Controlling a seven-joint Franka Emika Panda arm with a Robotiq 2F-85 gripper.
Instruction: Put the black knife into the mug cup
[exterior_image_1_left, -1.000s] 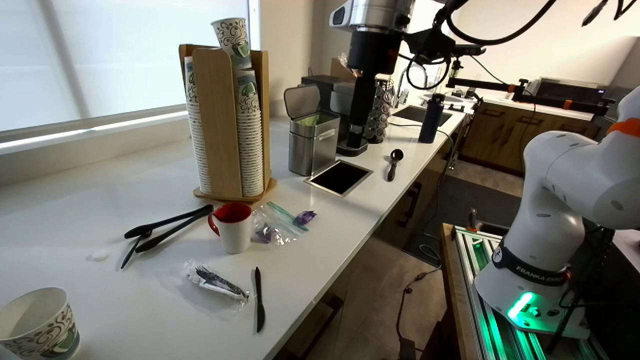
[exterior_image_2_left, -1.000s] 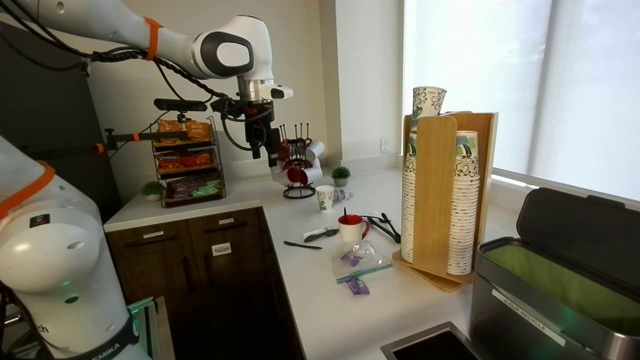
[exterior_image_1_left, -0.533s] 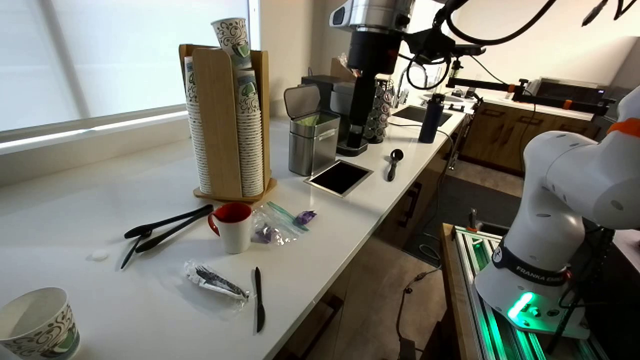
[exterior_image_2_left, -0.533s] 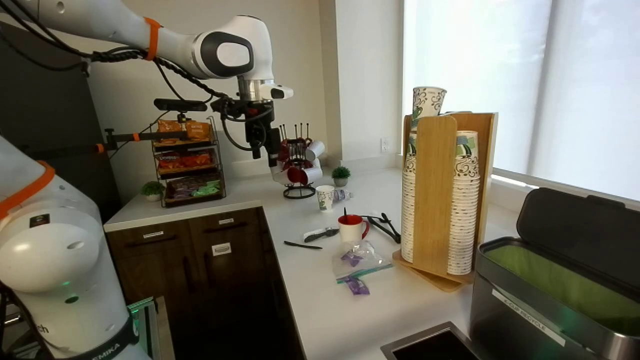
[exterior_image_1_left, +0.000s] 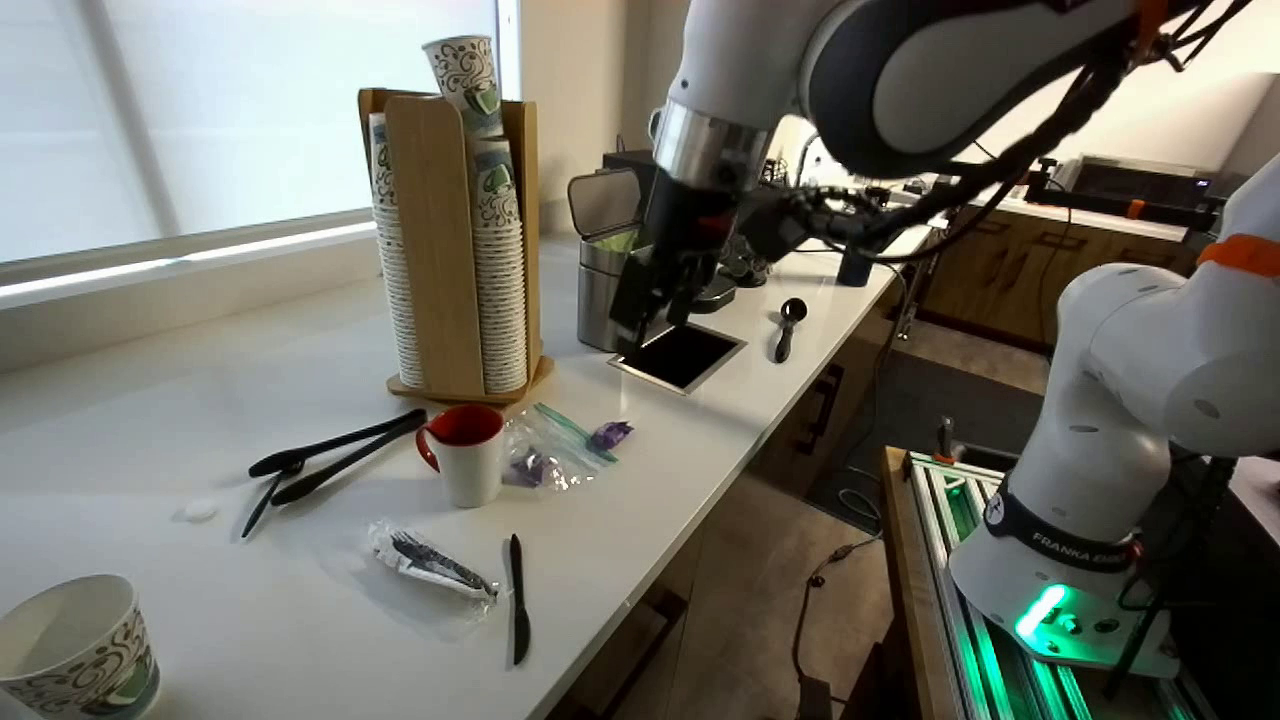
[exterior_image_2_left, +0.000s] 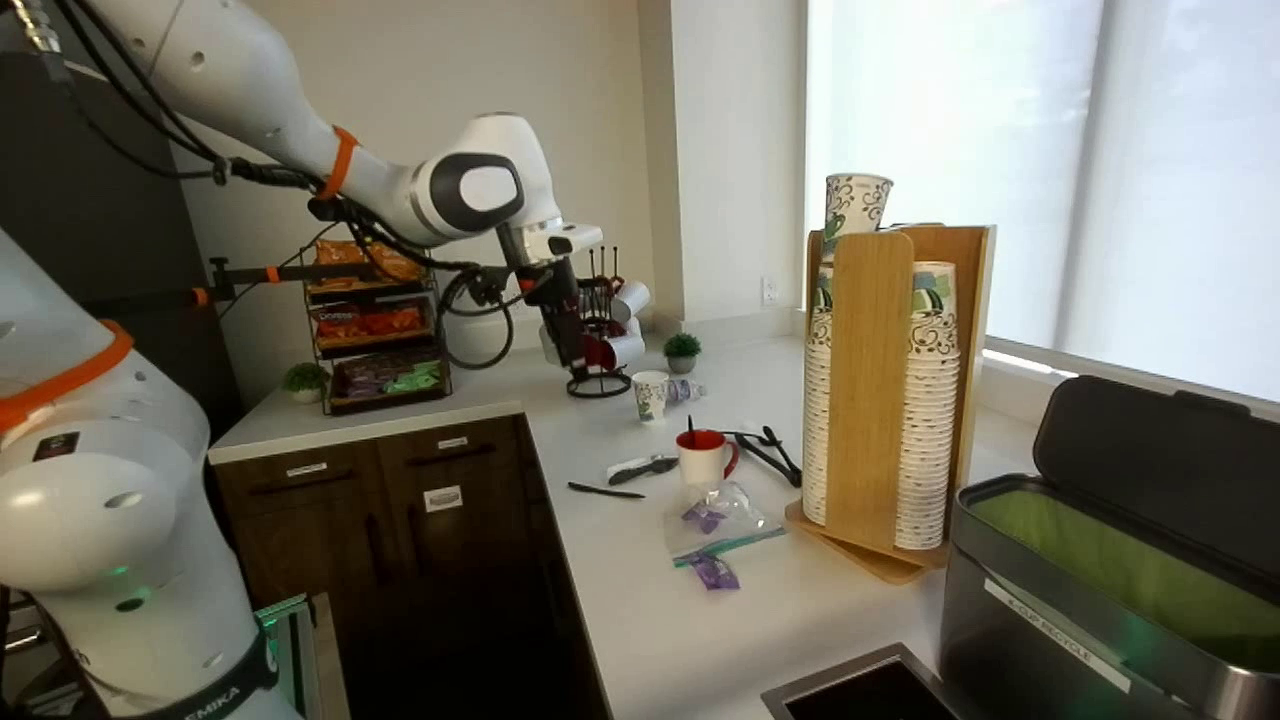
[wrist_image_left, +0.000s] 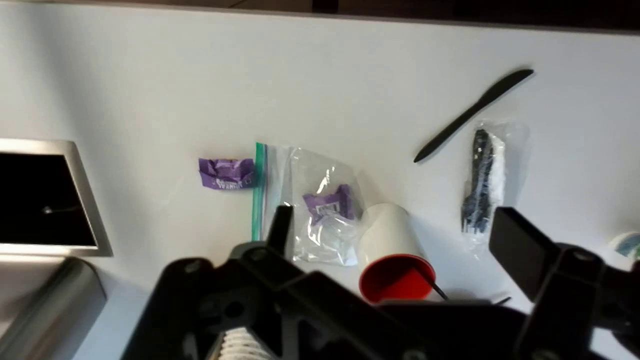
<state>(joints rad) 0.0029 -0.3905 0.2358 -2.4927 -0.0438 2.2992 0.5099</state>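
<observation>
Though near mug (wrist_image_left: 389, 234), knife (wrist_image_left: 482, 103) on counter (wrist_image_left: 160, 80).

The hand (wrist_image_left: 397, 240) is spread pretty wide, fingers (wrist_image_left: 521, 247) well apart, and it's tilted rather than straight down in both exterior views. Wrist (exterior_image_2_left: 532, 240) sits just above it, white arm (exterior_image_2_left: 270, 100) sloping down to it from higher up.

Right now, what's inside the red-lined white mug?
A thin black stick pokes out of the red-lined white mug. Its lower end and the mug's bottom are hidden by wall and shadow, so I can't identify it.
</observation>
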